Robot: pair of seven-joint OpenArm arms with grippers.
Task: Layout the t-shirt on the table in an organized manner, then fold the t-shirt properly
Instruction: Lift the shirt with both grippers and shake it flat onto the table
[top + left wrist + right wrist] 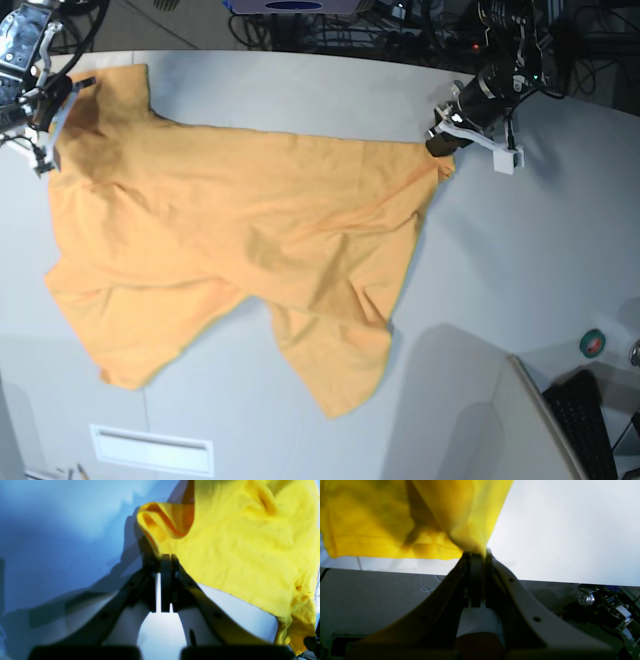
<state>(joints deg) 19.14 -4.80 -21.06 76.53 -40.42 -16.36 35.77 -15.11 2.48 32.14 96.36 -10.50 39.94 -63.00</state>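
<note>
The t-shirt (230,240) lies spread across the table (520,260), held at two opposite edges and stretched between the arms. The left gripper (166,558) has its jaws pressed together on a fold of the fabric's edge; in its wrist view the cloth fans out beyond and to the right of the fingertips, with a rolled hem just past them. The right gripper (477,552) likewise pinches a bunched corner of the shirt, the cloth hanging from the fingertips and spreading off to their left, with bare tabletop to their right.

Judging by how it lies, the layout step is partly done. The shirt is opened out and mostly flat between the two grips, but it sits at a slant across the table, with wrinkles through the middle and one sleeve or lower corner drooping towards the near edge. Which part each gripper holds is hard to make out from the base view; they may be a shoulder and a hem corner.

What seems left is to pull the cloth taut and square, smooth it down, let go, and then begin folding, none of which is started yet.
</note>
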